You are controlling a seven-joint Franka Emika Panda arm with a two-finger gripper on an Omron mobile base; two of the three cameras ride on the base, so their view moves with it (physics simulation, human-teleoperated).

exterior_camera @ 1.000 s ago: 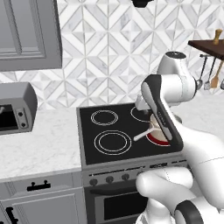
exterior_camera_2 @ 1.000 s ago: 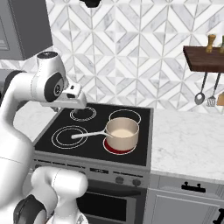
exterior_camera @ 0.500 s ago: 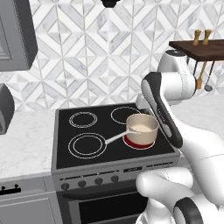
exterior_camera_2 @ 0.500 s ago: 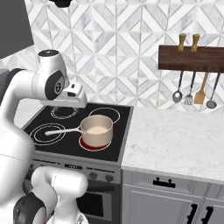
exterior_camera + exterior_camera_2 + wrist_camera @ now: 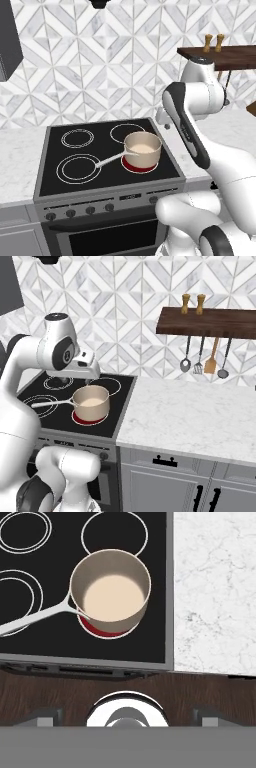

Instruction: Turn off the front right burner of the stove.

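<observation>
The white arm (image 5: 200, 125) is rising folded beside the stove (image 5: 107, 165), its hand hanging high over the cooktop's right edge and looking straight down. The gripper (image 5: 125, 714) is standing released, fingers wide apart and holding nothing. A marble counter (image 5: 200, 416) is stretching right of the stove beneath a wooden shelf (image 5: 212, 321). The saucepan (image 5: 110, 594) is sitting on the front right burner (image 5: 102, 631), which is glowing red.
</observation>
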